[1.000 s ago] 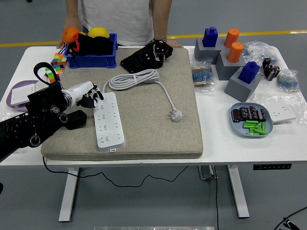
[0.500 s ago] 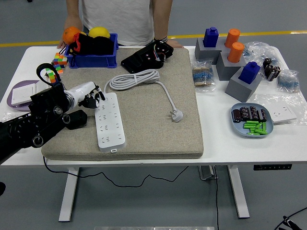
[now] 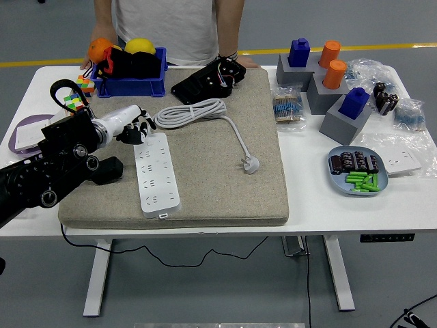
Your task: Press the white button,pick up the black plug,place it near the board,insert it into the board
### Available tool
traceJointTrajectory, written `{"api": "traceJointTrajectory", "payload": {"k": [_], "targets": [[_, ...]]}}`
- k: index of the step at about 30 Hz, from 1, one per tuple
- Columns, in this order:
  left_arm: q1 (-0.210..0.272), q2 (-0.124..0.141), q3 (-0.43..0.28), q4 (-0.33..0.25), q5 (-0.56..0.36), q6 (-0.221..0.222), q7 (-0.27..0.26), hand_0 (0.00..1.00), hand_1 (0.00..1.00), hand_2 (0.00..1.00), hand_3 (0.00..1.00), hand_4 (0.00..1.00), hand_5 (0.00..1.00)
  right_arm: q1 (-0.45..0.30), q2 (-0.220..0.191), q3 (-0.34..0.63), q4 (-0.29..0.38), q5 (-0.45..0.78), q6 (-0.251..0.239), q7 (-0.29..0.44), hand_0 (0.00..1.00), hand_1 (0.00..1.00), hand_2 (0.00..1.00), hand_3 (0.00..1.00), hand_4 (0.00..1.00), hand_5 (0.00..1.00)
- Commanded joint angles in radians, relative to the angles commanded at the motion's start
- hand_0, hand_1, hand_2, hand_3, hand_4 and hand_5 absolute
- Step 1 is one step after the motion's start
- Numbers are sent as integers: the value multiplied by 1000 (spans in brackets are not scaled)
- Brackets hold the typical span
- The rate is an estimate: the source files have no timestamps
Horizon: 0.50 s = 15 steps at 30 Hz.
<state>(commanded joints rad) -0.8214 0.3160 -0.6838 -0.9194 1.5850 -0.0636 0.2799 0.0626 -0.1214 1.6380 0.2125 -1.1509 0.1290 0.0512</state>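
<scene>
Board (image 3: 158,175): white power strip, lying lengthwise near-to-far on the left half of the grey mat (image 3: 225,171). Its white cord (image 3: 198,113) is coiled at the far end and runs right to a white plug (image 3: 251,164) lying loose mid-mat.

Black plug (image 3: 107,170): dark block on the mat's left edge, just left of the board, partly behind the robot's forearm.

Left hand (image 3: 131,128): enters from the left on a black arm with a white wrist section. The hand hovers over the board's far left corner, dark fingers curled downward, holding nothing visible; contact with the board cannot be told.

Far side of the mat: black device (image 3: 208,80) with coloured wires, a person's hand (image 3: 232,63) resting by it. Blue bin (image 3: 130,75) at far left, holding dark items and a yellow ball (image 3: 140,46); an orange (image 3: 100,49) in its left end beside the person's other hand. Colour cube (image 3: 76,92) left of the bin. Purple tray (image 3: 27,132) at the table's left edge.

Right of the mat: grey blocks (image 3: 341,109) topped with blue and orange pegs, bagged parts, a blue dish (image 3: 358,172) of green and dark cells, a white socket plate (image 3: 399,162).
</scene>
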Motion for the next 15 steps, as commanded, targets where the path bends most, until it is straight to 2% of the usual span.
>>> {"api": "traceJointTrajectory", "payload": {"k": [6,9,12,13,15], "targets": [[60,34,-121,-115,65,12,-22,13,24,126,634,2,2,0,0,4,1,-3,0,-1,711,601,542,689,748,522],[118,49,-214,-186,57,-1,-13,29,32,119,632,2,2,1,0,6,2,-4,-1,0,711,601,542,689,748,522],[181,66,-289,-251,55,-26,19,29,32,119,632,2,2,0,-1,7,2,-5,1,-1,711,601,542,689,748,522],[198,71,-307,-267,56,-31,23,205,282,361,670,565,2,0,-1,8,2,-5,1,-1,711,601,542,688,748,522],[245,79,-356,-303,68,-41,25,205,282,361,670,565,2,-2,-2,12,1,-9,2,-2,711,601,542,688,748,522]]}}
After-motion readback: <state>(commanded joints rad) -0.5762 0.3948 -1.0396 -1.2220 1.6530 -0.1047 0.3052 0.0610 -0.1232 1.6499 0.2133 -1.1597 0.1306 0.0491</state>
